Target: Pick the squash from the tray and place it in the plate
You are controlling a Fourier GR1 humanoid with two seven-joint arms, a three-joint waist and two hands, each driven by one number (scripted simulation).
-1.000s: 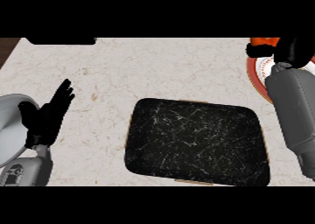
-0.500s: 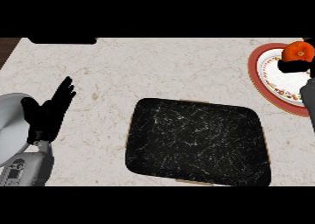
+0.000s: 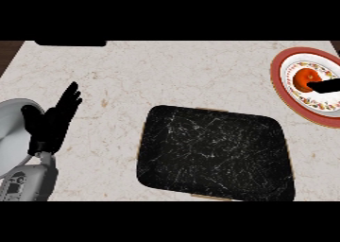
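The small round orange squash [image 3: 306,77] sits in the white well of the round plate with a red rim and patterned border [image 3: 278,75], which lies at the right edge of the pale speckled stone counter [image 3: 165,71], near its far right corner. The black marbled rectangular tray [image 3: 215,151] lies toward the near edge, a little right of the middle, and nothing shows on it. Of the right hand [image 3: 332,86], only a little enters from the right edge. A straight dark finger crosses the plate and meets the squash's right side. Nothing is curled round the squash, so the hand reads as open and holding nothing. The squash lies just to the left of that hand. Seen from above it looks round, with no clear long axis to line up with. The left hand [image 3: 51,125] rests open, fingers up, near the left edge beside a grey round lid-like disc [image 3: 5,137], well apart from the plate. The right hand is by far the nearer one. By how things lie, the placing looks done, and what is left is to draw that hand away to the right without nudging the squash.
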